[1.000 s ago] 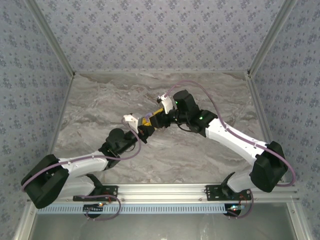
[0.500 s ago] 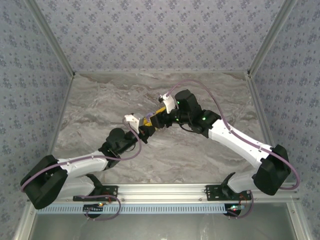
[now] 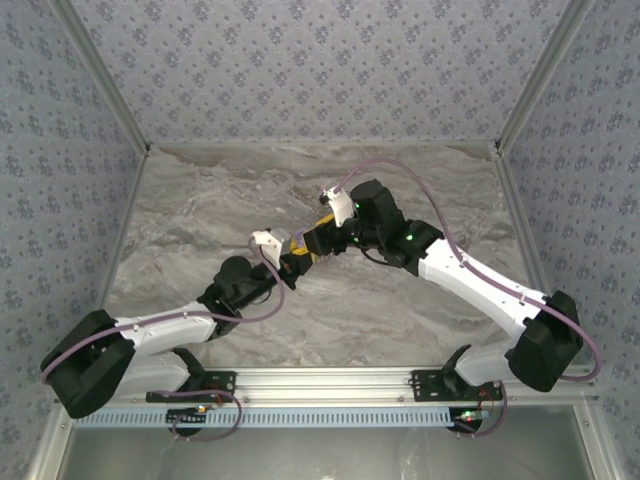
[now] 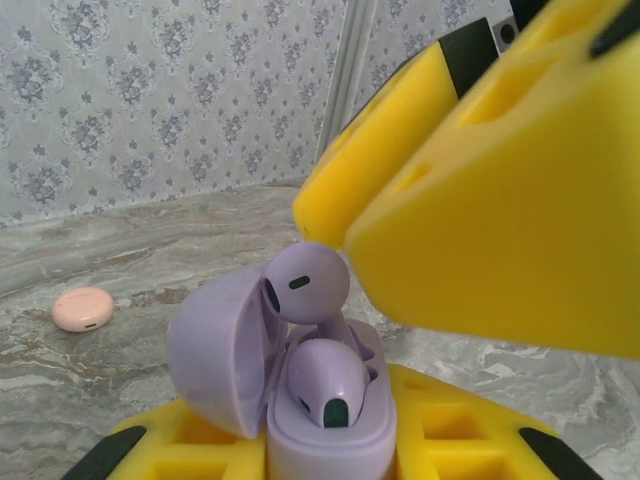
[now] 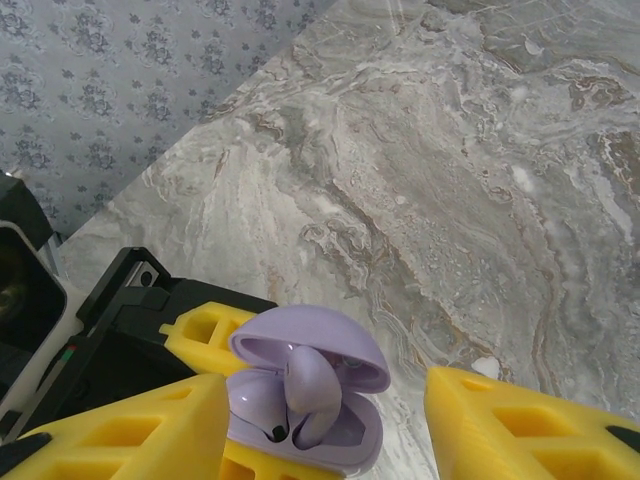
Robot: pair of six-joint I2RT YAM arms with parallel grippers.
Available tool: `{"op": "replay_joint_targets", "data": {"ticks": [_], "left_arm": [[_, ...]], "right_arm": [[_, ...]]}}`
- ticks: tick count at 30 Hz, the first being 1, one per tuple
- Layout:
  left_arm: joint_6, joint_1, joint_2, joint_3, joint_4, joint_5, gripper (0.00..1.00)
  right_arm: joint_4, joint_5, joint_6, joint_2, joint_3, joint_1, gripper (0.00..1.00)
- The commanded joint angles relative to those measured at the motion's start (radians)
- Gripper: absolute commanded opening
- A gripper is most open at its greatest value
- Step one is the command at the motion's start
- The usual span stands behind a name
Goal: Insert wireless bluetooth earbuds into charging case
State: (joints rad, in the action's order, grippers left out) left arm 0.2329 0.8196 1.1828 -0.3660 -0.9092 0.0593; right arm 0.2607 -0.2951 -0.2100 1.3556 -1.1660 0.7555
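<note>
Left wrist view: left gripper is clamping the open lavender charging case, one earbud is sitting in its slot, second earbud is sticking up with its head above the rim. Right gripper is hovering at the case, fingers spread apart either side, gripping nothing.

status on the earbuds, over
Left gripper shut on lavender case, lid open. Right gripper open, straddling it. One bud seated, second bud sitting high in its slot. Pink disc on table, well aside.
</note>
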Motion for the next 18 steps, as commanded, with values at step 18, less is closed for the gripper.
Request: {"op": "replay_joint_targets", "data": {"ticks": [18], "left_arm": [[-0.049,0.014,-0.04,-0.031,-0.007,0.013,0.24]], "right_arm": [[0.098,0.055,0.012,0.052,-0.09,0.007,0.55]]}}
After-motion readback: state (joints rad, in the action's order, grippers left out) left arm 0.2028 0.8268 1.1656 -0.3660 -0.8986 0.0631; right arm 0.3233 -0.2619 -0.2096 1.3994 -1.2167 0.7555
